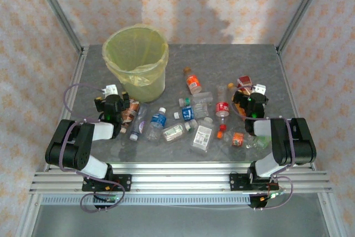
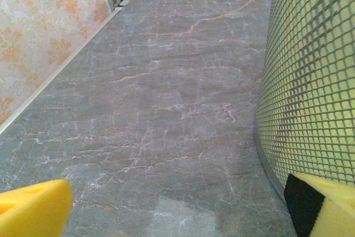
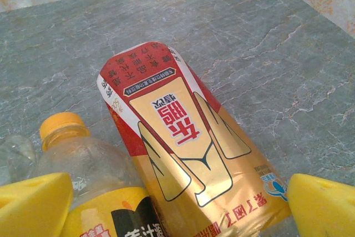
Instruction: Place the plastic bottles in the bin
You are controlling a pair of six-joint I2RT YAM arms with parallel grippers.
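The bin [image 1: 136,59], a round bucket lined with a yellow-green bag, stands at the back left; its mesh wall [image 2: 310,81] rises on the right in the left wrist view. Several plastic bottles lie across the table's middle, among them an orange-labelled one [image 1: 193,81], a red-labelled one [image 1: 222,106] and a blue-labelled one [image 1: 158,119]. My left gripper [image 2: 180,215] [image 1: 115,104] is open over bare table beside the bin. My right gripper [image 3: 180,209] [image 1: 252,101] is open, with a gold-and-red bottle [image 3: 188,142] lying between its fingers and an orange-capped bottle [image 3: 83,176] at the left one.
The grey marble table [image 1: 260,65] is framed by metal posts and patterned walls. A reddish crushed bottle [image 1: 131,110] lies right of the left gripper. More bottles [image 1: 201,137] lie near the front edge between the arms.
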